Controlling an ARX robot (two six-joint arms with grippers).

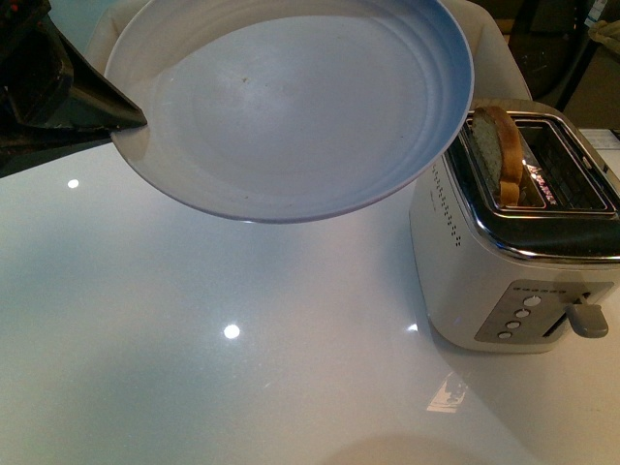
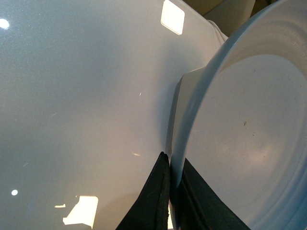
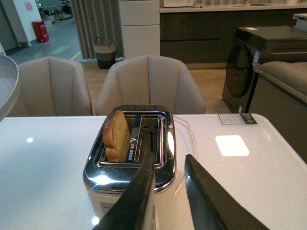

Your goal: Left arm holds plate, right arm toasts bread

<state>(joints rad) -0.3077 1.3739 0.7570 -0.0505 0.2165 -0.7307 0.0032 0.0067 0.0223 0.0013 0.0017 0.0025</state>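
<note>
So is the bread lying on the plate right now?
No, the bread stands in the toaster; the plate carries no slice.

Colour-wise: the plate (image 1: 291, 107) is a pale blue-grey, glossy and plain apart from faint concentric rings and one tiny dark speck. The bread (image 1: 499, 150) has a light tan crumb with fine speckling and a brown crust. The toaster (image 1: 465, 281), by the counter's right edge, is cream-white with a mirror-chrome top and a grid of small dots down its side. It also has a grey lever (image 1: 588, 320). The counter (image 1: 194, 387) is glossy white with bright light spots. The left gripper (image 1: 136, 118) and right gripper (image 3: 168, 160) are both black. The chairs (image 3: 148, 81) past the far edge are beige.
</note>
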